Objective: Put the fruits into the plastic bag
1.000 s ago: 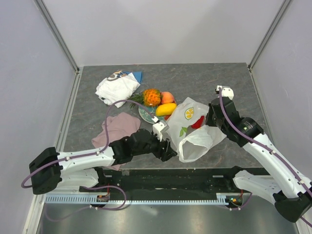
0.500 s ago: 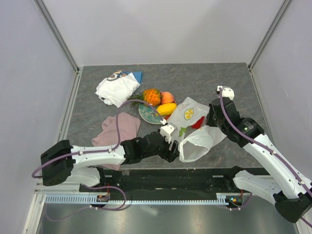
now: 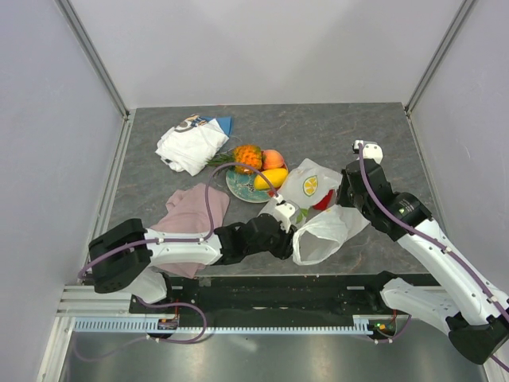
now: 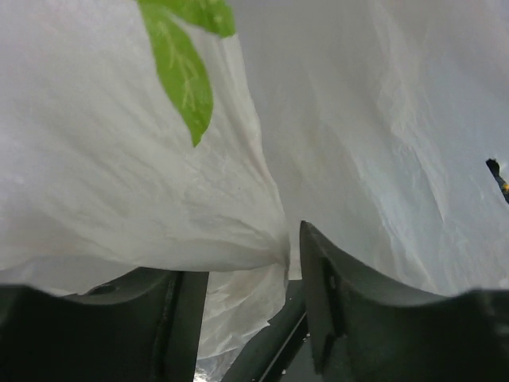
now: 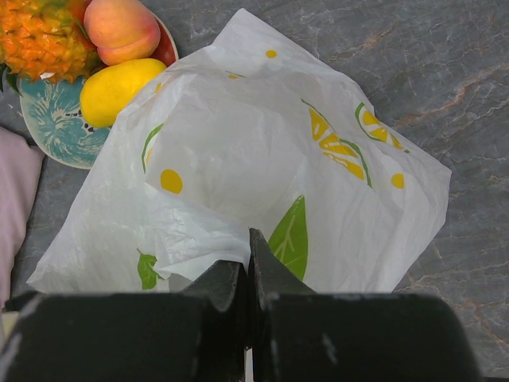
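The plastic bag (image 3: 318,216) lies at centre right, white with lemon and leaf print, its mouth facing the near edge. My right gripper (image 3: 342,197) is shut on a fold of the bag's film, as the right wrist view (image 5: 250,243) shows. My left gripper (image 3: 292,231) is at the bag's near-left edge; in the left wrist view (image 4: 250,274) its jaws stand apart with bag film (image 4: 159,175) between them. The red piece (image 3: 322,199) shows at the bag. The pineapple (image 3: 248,157), the peach (image 3: 273,157) and one mango (image 3: 270,177) rest on the plate (image 3: 236,189). The other mango is hidden.
A pink cloth (image 3: 191,215) lies partly under the left arm. A white folded cloth (image 3: 191,143) lies at the back left. In the right wrist view the plate (image 5: 48,131) with the fruits sits upper left of the bag (image 5: 238,151).
My left arm has reached further right, bringing its gripper to the bag's near-left edge. The bag's mouth has shifted slightly. The right arm has held still.
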`<state>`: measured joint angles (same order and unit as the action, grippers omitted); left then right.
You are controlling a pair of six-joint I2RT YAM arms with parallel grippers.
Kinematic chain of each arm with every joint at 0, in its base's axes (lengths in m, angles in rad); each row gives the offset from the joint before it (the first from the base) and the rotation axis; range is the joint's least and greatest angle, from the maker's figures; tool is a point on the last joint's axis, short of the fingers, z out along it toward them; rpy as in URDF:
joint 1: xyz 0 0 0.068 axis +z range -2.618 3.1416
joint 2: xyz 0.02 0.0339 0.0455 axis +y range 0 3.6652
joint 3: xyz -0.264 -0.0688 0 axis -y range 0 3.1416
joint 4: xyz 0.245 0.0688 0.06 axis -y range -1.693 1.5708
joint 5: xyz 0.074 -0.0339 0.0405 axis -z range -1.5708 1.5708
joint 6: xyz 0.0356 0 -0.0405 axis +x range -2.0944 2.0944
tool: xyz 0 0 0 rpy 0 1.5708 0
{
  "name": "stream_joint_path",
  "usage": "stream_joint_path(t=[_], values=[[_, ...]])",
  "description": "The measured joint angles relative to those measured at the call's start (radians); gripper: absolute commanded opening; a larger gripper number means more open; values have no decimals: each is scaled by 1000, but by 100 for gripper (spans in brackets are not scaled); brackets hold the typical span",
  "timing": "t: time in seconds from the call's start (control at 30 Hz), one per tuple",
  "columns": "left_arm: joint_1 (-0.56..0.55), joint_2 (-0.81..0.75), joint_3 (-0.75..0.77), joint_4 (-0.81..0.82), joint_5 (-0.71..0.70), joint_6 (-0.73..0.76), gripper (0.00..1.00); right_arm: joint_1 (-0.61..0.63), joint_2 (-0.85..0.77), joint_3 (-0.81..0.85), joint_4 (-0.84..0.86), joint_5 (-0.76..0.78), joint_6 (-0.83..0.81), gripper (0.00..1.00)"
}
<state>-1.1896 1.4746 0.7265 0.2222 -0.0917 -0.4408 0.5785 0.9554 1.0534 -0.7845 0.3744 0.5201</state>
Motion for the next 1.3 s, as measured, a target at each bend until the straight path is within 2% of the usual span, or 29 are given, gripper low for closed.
stream_joint_path(t=[0.03, 0.1, 0.13, 0.23, 0.33, 0.5, 0.63, 0.8, 0.9, 0.97, 1.07, 1.3], values=[[5, 12, 0, 8, 10, 2, 19, 0, 0, 0, 0, 0, 0, 3], [17, 20, 0, 19, 29, -6, 5, 0, 0, 0, -2, 0, 0, 21], [29, 21, 0, 25, 49, -10, 1, 0, 0, 0, -4, -1, 2, 39], [82, 19, 0, 66, 111, -32, 2, 0, -1, 17, -28, -8, 2, 62], [152, 13, 2, 118, 189, -70, 2, 0, -10, 77, -58, -35, -2, 69], [273, 13, 12, 247, 338, -193, 2, 0, -74, 185, -53, -167, -12, 69], [322, 15, 44, 309, 404, -261, 2, 0, -141, 190, -24, -358, -14, 66], [336, 26, 92, 344, 447, -292, 2, 4, -198, 65, 110, -676, 18, 64], [354, 48, 114, 351, 477, -296, 2, 48, -206, -62, 176, -766, 62, 62], [372, 68, 125, 350, 495, -296, 2, 131, -188, -114, 179, -763, 79, 61], [400, 82, 126, 341, 512, -296, 2, 319, -135, -158, 182, -695, 103, 59], [425, 85, 126, 315, 540, -295, 1, 765, 98, -159, 173, -341, 173, 61]])
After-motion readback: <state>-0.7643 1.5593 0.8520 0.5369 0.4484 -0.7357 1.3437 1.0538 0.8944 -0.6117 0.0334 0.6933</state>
